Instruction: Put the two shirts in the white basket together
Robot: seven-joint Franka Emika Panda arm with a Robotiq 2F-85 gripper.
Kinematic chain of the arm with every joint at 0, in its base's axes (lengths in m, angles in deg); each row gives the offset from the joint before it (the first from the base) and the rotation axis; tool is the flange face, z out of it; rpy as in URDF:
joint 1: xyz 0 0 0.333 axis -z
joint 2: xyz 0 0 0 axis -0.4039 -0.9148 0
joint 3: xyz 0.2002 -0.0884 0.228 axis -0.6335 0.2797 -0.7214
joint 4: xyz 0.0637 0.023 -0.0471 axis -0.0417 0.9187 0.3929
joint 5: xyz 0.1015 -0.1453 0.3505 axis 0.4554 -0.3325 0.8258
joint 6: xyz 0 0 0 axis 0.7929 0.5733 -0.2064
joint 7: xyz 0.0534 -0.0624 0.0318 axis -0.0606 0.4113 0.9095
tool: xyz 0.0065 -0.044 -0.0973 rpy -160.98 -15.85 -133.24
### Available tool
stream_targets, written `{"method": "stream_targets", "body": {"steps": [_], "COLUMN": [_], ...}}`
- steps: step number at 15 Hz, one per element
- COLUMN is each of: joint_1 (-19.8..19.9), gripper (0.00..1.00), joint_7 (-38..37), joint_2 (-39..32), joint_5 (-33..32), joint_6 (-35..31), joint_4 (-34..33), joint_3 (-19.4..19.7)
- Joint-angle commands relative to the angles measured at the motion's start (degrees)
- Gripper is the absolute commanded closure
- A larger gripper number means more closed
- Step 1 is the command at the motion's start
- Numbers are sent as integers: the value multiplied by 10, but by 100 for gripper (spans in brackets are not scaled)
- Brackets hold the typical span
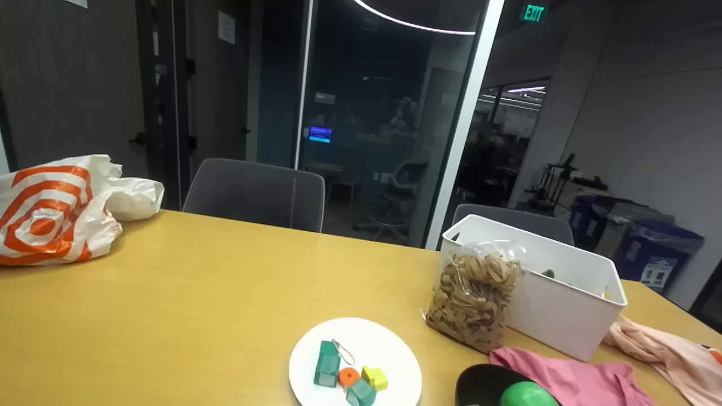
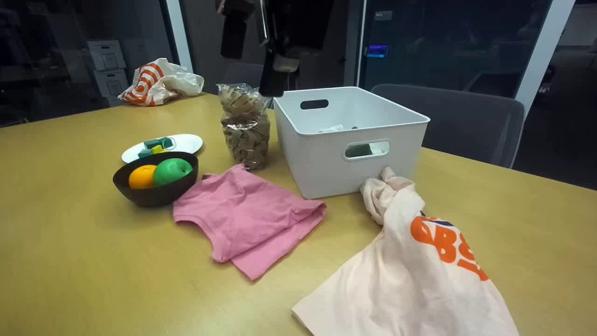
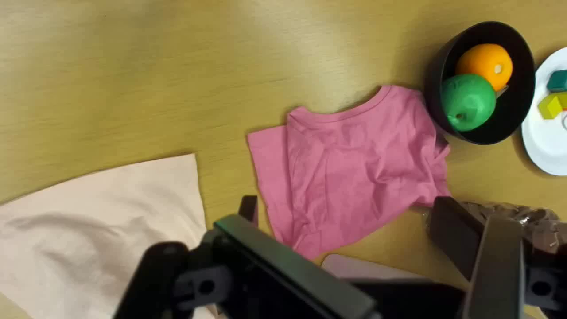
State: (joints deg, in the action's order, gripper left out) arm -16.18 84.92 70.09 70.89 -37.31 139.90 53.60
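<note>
Wrist view showed the black two-fingered tool [image 3: 347,219] spread wide. Near one long wall of the white rectangular plastic basket [image 2: 324,158] lay the magenta-pink cloth shirt [image 2: 252,210]; beside one slotted end, the pale salmon-pink cloth shirt [image 2: 401,270].

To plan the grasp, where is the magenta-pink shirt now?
In an exterior view, the magenta-pink shirt lies on the table, right of the black bowl and front-left of the white basket.

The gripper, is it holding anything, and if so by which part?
Nothing is held: the gripper is open, with the pink shirt and the pale shirt both lying on the table.
</note>
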Motion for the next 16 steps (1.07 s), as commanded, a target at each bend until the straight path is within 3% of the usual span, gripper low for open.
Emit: {"method": "stream_targets", "body": {"steps": [1,7,16], "joint_1": [18,16,-14], "gripper": [0,0,0], "joint_7": [7,13,72], "joint_2": [-4,-1,-54], "joint_5": [6,10,46], "joint_6": [2,1,-49], "joint_4": [-3,-3,89], "joint_3": [-15,-15,-53]}}
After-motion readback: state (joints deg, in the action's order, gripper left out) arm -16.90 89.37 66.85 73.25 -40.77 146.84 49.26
